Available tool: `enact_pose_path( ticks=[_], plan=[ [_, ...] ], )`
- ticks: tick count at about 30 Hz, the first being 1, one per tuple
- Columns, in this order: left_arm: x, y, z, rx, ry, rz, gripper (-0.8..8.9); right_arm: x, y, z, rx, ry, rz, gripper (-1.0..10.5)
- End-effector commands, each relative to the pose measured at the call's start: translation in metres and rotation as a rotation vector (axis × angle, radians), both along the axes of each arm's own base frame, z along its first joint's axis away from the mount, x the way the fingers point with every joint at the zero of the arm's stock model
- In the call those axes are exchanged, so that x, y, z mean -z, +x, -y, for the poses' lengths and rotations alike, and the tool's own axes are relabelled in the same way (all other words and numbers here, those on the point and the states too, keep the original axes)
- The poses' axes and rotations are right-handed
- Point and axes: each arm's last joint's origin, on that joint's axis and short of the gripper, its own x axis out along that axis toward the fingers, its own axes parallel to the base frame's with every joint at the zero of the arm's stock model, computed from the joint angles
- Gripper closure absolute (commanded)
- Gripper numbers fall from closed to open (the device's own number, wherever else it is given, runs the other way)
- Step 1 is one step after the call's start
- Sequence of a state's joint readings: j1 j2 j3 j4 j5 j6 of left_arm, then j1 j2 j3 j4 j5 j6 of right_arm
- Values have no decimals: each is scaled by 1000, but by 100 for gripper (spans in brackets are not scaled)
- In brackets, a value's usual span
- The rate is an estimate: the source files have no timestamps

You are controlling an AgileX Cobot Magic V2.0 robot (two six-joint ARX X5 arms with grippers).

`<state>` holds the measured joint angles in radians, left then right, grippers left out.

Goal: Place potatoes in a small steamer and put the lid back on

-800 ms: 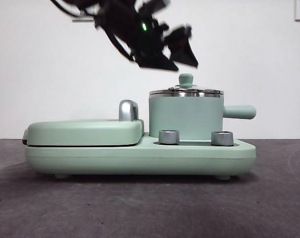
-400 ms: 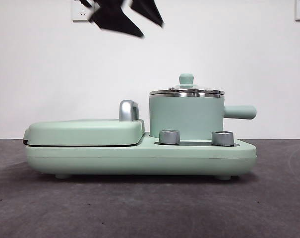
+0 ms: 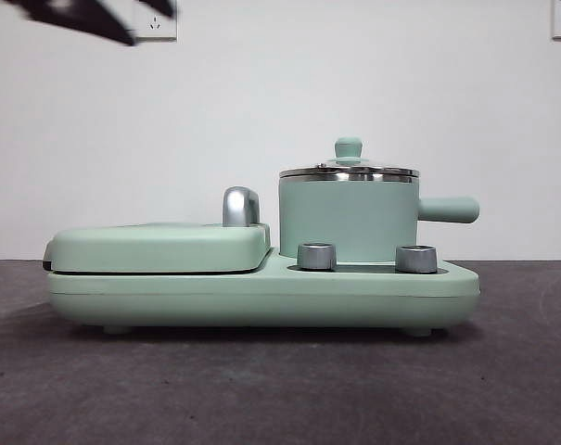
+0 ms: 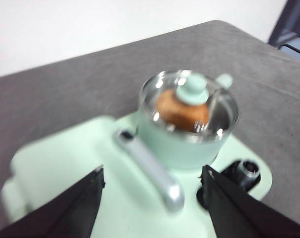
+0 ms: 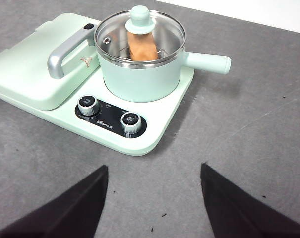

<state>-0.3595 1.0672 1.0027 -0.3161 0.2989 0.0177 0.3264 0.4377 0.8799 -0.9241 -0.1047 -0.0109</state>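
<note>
The lid (image 3: 349,171) sits square on the small steamer (image 3: 349,221), steel rim on steel rim, its mint-green knob standing up in the middle. Through the glass the potato (image 5: 142,47) shows orange-brown inside the pot, lying right under the knob. The steamer stands on the right half of the mint-green cooker base (image 3: 261,295), its stubby handle pointing out to the side, with two silver dials (image 5: 110,113) on the black panel just in front of it. Beside it lies the flat griddle cover (image 3: 159,246), closed, its chrome handle (image 3: 240,206) next to the pot.

The left hand (image 4: 152,176) hangs above the griddle side of the cooker, jaws spread wide and holding nothing; its picture is blurred. A black tip at the top corner of the front view is most likely this same hand. The right hand (image 5: 153,171) hovers over the bare grey worktop (image 5: 249,124) in front of the cooker, well apart from it, jaws wide apart and empty too.
</note>
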Motion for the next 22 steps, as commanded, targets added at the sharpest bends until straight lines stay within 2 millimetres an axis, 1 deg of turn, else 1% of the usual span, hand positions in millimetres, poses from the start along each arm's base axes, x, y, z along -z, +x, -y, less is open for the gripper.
enact_pose_path(
  ticks=[1,5,9,12,15,16,17,18,19,22],
  plan=[
    [11,-27,-19,-58,-55,-13,502,-3,0,0,-4,5,15,649],
    [23,-61,-39,-127,-107,-1,502,-3,0,0,-4,4,15,649],
    [28,-89,-50,-163,-100,-15,503,-3,0,0,-4,4,15,649],
    [29,-102,-55,-190,-89,-31,501,-3,0,0,-4,5,15,649],
    [29,-110,-56,-196,-99,-37,504,-3,0,0,-4,3,6,650],
    [28,-111,-57,-195,-102,-29,566,-3,0,0,-3,7,5,713],
    [28,-113,-57,-193,-102,-26,718,-3,0,0,-4,10,4,890],
    [27,-115,-58,-193,-108,-22,782,-3,0,0,-6,7,8,955],
    [26,-116,-58,-193,-112,-10,812,-4,0,0,-6,9,20,927],
    [25,-115,-58,-194,-117,-3,807,-5,0,-1,-30,30,27,927]
  ],
)
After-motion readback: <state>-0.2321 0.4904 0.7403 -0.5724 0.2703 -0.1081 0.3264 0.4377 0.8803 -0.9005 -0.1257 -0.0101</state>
